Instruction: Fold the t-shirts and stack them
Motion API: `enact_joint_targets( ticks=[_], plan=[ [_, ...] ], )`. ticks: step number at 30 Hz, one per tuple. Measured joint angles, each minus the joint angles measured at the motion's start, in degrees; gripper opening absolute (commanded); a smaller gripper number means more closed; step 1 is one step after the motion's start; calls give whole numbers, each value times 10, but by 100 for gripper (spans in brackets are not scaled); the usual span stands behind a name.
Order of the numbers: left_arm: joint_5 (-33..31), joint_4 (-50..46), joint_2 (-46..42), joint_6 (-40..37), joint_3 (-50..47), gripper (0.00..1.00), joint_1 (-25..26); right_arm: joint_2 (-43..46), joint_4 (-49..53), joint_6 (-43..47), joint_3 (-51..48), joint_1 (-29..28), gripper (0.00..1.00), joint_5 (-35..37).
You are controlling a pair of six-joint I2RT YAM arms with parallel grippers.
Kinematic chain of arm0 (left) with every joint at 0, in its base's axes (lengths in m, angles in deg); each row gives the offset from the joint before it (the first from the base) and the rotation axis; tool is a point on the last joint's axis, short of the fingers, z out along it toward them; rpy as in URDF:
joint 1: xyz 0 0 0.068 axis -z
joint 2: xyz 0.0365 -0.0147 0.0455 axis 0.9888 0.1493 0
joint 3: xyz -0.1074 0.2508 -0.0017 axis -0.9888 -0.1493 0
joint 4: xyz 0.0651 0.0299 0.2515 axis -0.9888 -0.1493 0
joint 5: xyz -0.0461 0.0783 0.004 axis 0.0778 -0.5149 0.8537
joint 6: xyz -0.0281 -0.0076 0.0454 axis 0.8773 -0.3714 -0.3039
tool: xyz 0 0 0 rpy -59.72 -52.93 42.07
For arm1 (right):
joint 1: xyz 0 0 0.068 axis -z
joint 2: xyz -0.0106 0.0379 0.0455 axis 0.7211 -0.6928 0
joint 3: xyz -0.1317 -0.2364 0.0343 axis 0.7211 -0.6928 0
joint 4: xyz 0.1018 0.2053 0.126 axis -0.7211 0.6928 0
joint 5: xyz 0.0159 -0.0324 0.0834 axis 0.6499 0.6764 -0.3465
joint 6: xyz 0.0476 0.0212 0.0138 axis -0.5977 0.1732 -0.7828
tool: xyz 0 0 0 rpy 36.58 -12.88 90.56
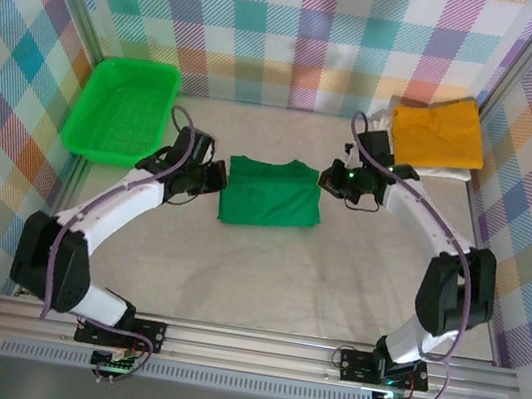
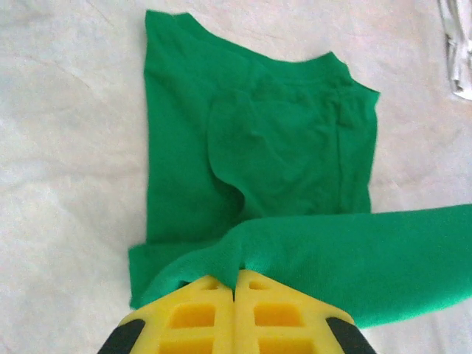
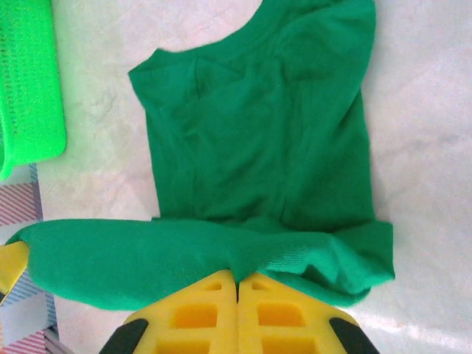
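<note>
Gripping the dark green t-shirt [image 1: 272, 195] from both sides, with the left fingers [image 2: 195, 317] pressed tight together on a fold of cloth at its left edge and the right fingers [image 3: 195, 317] pressed tight together on a fold at its right edge. Lies near the middle of the bench [image 1: 263, 280], roughly square in outline from above, between the two wrists. Viewed from the left wrist, drapes a raised band of green across the front of the yellow fingers, with the rest spread flat on the pale bench beyond and the ribbed neckline toward the upper right. Viewed from the right wrist, shows much the same: a lifted green band just ahead of the closed fingers, the flat body beyond it, the curve of the neckline at the top. Sits well apart from the mustard yellow t-shirt [image 1: 438, 136], folded and laid on top of the white t-shirt [image 1: 442, 173] in the far right corner. Shares the bench with a bright green mesh basket [image 1: 123, 108] at the far left, near the left arm.
</note>
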Motion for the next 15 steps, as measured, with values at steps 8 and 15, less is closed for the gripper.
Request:
enact_joint_targets(
  ticks=[8, 15],
  plan=[
    [10, 6, 120, -47, 99, 0, -18, -110, -1, 5, 88, 19, 0, 0],
    [-10, -6, 243, -86, 256, 58, -41, -229, 5, 5, 268, 30, 36, -1]
  ],
)
